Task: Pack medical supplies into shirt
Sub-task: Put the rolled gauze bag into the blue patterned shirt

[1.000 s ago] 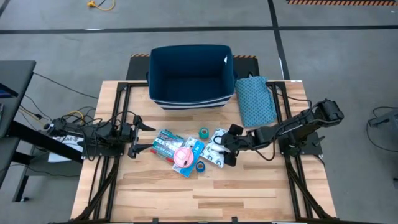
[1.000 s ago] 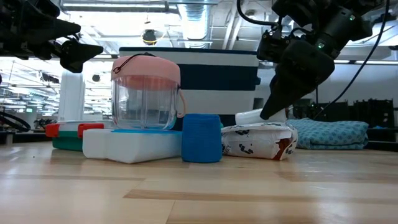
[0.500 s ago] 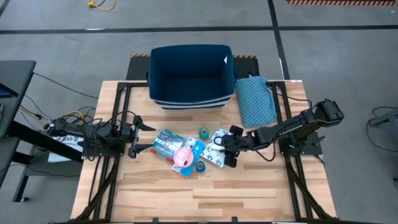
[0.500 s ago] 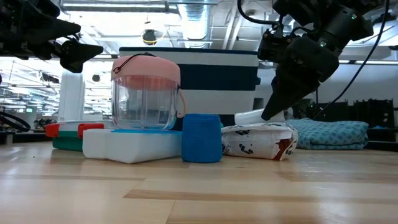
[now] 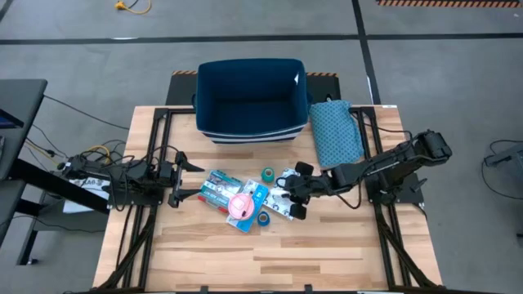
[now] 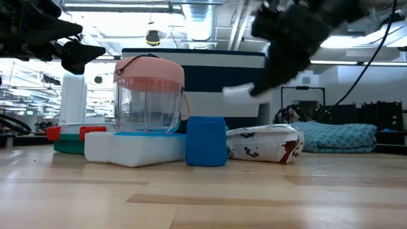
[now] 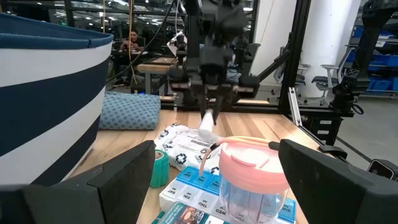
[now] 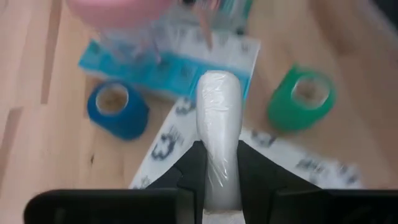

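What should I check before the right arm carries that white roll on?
1. Grip: right gripper is shut on the white wrapped roll, roll sticking out past the fingers. Ok.
2. Lift: roll hangs in the air above the printed pouch, touching nothing. Ok.
3. Items below: blue tape roll, green tape roll and pink-lidded jar stand upright, apart from the gripper. Ok.
4. Left gripper: open, waiting beside the pile at the table's left. Ok.
5. Destination: blue bin looks open; folded patterned cloth lies closed beside it. Which one is the target: cannot tell.
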